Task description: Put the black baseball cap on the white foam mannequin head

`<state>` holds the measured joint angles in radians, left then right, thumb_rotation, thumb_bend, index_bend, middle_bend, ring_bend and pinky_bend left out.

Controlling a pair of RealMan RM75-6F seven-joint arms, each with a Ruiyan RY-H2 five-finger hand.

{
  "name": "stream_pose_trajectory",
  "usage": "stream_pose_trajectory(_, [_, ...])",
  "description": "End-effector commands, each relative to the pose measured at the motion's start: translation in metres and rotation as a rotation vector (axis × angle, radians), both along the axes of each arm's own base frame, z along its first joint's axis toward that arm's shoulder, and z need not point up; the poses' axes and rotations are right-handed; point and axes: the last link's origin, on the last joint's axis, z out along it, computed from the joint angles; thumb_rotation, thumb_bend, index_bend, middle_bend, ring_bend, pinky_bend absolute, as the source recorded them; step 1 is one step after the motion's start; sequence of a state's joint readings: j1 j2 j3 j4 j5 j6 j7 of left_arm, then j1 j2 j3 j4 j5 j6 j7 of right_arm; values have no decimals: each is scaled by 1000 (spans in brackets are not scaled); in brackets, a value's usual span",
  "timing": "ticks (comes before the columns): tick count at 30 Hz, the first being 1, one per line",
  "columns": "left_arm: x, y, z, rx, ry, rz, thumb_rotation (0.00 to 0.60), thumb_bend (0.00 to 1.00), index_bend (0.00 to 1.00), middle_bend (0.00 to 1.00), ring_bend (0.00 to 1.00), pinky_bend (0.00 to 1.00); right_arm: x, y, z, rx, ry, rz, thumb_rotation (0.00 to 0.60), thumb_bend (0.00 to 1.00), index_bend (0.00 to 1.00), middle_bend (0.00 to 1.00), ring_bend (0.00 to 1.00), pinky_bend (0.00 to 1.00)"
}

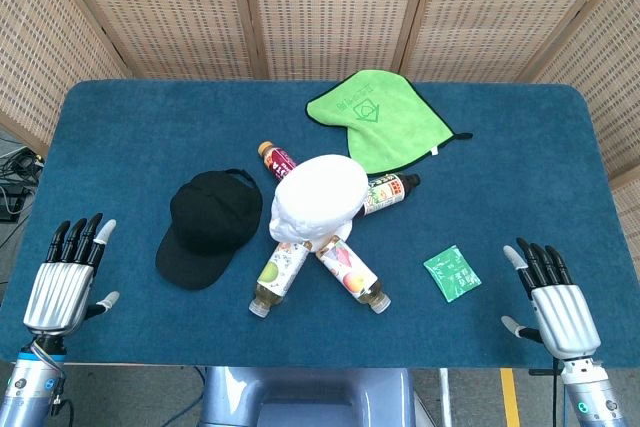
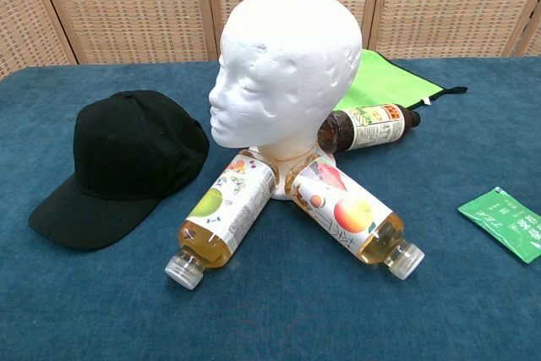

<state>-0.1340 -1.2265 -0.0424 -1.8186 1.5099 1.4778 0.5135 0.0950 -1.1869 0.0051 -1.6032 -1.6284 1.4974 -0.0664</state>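
A white foam head (image 2: pixel 286 69) stands upright on the blue worktop (image 2: pixel 279 310), facing left; a black cap (image 2: pixel 122 162) lies just beside it, brim forward; four drink bottles (image 2: pixel 224 217) fan out from its base; a green packet (image 2: pixel 505 221) lies well apart at right.

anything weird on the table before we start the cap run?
Yes: four drink bottles lie on their sides, fanned out around the base of the white mannequin head, crowding it. They seem capped; no spill visible. The black cap lies upright beside the head. A green cloth and a small green packet lie flat.
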Motion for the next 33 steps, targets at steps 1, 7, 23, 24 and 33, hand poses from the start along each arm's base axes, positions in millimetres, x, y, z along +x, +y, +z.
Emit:
stream_pose_trajectory(1, [0, 0, 0, 1, 1, -1, 600, 0, 0, 0, 0, 0, 0, 0, 0, 0, -1, 1, 600, 61, 13, 0, 0, 0])
stream_pose_trajectory(7, [0, 0, -1, 2, 4, 3, 600, 0, 0, 0, 0, 0, 0, 0, 0, 4, -2, 2, 600, 61, 13, 0, 0, 0])
stream_pose_trajectory(23, [-1, 3, -6, -2, -1, -10, 600, 0, 0, 0, 0, 0, 0, -1, -1, 1, -2, -8, 600, 61, 21, 0, 0, 0])
stream_pose_trajectory(24, [-1, 4, -7, -4, 0, -10, 600, 0, 0, 0, 0, 0, -1, -1, 0, -1, -3, -10, 600, 61, 22, 0, 0, 0])
stream_pose_trajectory(33, [-1, 4, -12, -10, 14, -19, 600, 0, 0, 0, 0, 0, -2, 1, 3, -9, -9, -13, 600, 61, 27, 0, 0, 0])
